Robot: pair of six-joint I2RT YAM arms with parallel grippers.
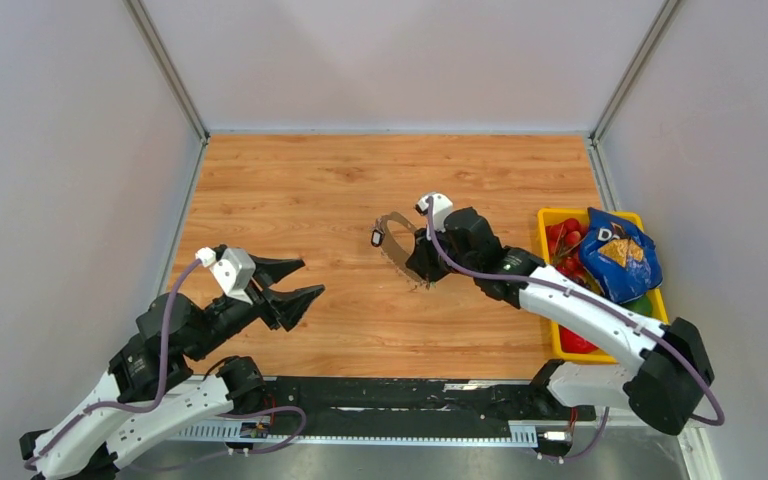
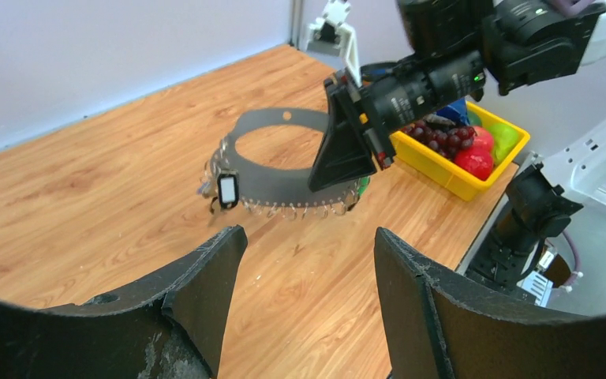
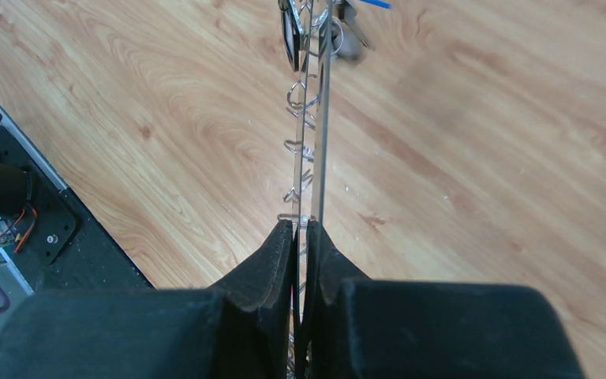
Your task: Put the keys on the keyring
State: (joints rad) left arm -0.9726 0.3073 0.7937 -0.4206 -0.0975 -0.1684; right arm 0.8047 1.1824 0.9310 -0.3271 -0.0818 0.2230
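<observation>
Near mid-table, our right gripper (image 3: 300, 234) pinches the keyring (image 2: 276, 188) by its thin edge, keys dangling; it could twist loose. Our left gripper (image 2: 309, 237) gapes empty, well apart.

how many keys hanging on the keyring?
3 visible: a black-tagged silver key at the thin grey keyring's end farthest from the right gripper, a blue-tagged key beside it, a green-tagged one by the right gripper. Others may hide.

White-and-black arms (image 1: 580, 308), purple cables (image 1: 163, 340), black jaws
</observation>
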